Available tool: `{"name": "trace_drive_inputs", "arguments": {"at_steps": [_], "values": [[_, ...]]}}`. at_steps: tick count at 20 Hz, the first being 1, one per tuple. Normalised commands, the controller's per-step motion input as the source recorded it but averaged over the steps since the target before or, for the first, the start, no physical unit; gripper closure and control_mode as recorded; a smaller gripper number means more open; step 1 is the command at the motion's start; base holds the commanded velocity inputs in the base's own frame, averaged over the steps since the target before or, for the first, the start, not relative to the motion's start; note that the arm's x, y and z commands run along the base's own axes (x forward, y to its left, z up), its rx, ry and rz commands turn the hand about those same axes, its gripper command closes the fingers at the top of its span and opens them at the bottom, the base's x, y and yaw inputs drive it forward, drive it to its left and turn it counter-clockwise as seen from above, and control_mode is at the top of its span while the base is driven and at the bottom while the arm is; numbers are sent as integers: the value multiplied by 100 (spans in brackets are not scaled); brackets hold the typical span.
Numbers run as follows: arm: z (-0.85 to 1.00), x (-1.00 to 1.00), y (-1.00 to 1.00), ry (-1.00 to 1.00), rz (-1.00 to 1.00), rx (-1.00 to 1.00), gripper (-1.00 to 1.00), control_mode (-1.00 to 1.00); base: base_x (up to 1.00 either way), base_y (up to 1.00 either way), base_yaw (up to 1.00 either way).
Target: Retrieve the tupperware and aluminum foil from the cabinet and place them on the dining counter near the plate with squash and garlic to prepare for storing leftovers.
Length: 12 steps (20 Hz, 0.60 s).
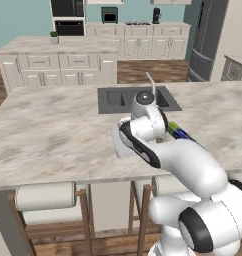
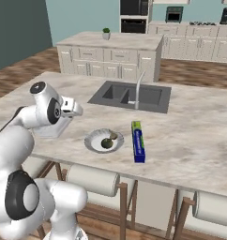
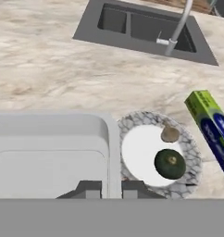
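My gripper is shut on the right rim of the tupperware, a pale grey shallow container held low over the dining counter. The tupperware sits just left of the plate; I cannot tell whether it touches the stone. On the speckled plate lie a dark green squash and a garlic. The aluminum foil, a blue carton with a green end, lies flat on the counter right of the plate. The same aluminum foil shows in the hand view. Cabinets are in view further back.
A dark inset sink with a steel faucet lies beyond the plate. Stools with pale cylindrical cushions stand under the near counter edge. Another island with cream drawers and the grey fridge stand further back.
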Motion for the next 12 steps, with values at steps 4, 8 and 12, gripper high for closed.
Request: {"name": "trace_drive_inputs", "arguments": {"at_steps": [4,8,12], "values": [[-61,41,15,0,0,0,100,-100,0,0,0],[-53,44,15,0,0,0,100,-100,0,0,0],[-56,50,7,0,0,0,100,-100,0,0,0]]}}
